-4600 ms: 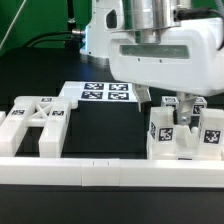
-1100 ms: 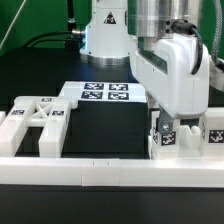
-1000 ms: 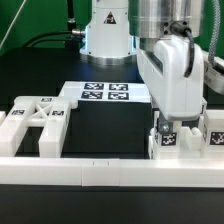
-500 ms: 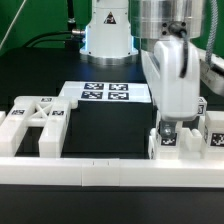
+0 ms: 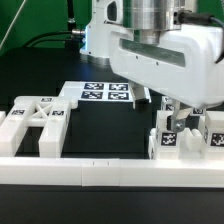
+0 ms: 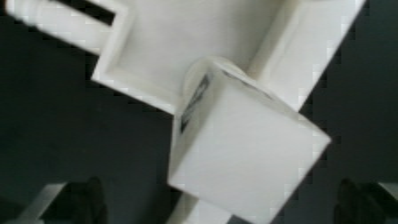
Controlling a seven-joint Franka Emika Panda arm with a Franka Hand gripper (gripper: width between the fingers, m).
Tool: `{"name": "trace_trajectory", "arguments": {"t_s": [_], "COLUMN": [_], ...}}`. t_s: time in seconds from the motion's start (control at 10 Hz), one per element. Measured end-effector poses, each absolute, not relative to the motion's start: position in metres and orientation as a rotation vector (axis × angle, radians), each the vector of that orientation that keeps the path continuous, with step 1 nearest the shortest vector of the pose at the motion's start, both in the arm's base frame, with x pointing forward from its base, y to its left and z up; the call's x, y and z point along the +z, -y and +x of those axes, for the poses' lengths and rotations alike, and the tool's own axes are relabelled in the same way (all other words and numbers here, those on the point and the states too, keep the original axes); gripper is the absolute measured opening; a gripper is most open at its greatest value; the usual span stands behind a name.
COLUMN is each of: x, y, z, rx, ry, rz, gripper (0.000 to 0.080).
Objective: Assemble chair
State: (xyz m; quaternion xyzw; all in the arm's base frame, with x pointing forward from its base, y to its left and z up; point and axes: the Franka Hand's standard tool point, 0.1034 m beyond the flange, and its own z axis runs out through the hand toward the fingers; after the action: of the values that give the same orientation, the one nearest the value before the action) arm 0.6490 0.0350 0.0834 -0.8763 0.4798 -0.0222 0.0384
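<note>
**bolt_mike:** Exterior view first. Where are the chair bits sitting?

**tink9:** The X-braced frame (image 5: 35, 120) is on the black table (image 5: 100, 135) at the exterior view's left, right behind the long plain rail (image 5: 100, 172) that runs along the front. At the exterior view's right there's a chunky tagged block (image 5: 172, 138), also just behind the rail. A second tagged piece (image 5: 212, 132) is just beside it, toward the edge of the shot. The marker board (image 5: 105, 93) lies flat further back, between the two groups.

**bolt_mike:** And the gripper?

**tink9:** The gripper (image 5: 180, 115) hangs straight over the tagged block with its fingers pointing down, tips about level with the block's top. From this angle I can't tell if they touch it.

**bolt_mike:** Wrist view any help?

**tink9:** Yeah, though it's blurry. The two dark fingers (image 6: 68, 200) show far apart, with a tilted white slab (image 6: 249, 140) between them and a dark gap on each side. So the pincer is spread wide and released, clamping nothing. A bigger white part (image 6: 196, 50) lies beyond the slab, but I can't tell whether the two touch or just overlap.
</note>
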Motion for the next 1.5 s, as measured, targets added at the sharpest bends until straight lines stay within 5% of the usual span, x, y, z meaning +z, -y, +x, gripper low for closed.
{"name": "trace_trajectory", "arguments": {"t_s": [0.5,1.5], "x": [0.096,0.11], "y": [-0.029,-0.036], "z": [0.652,0.642], "rx": [-0.124,-0.212], "ry": [-0.456,0.06], "rz": [-3.044,-3.083], "gripper": [0.0649,0.0649]}}
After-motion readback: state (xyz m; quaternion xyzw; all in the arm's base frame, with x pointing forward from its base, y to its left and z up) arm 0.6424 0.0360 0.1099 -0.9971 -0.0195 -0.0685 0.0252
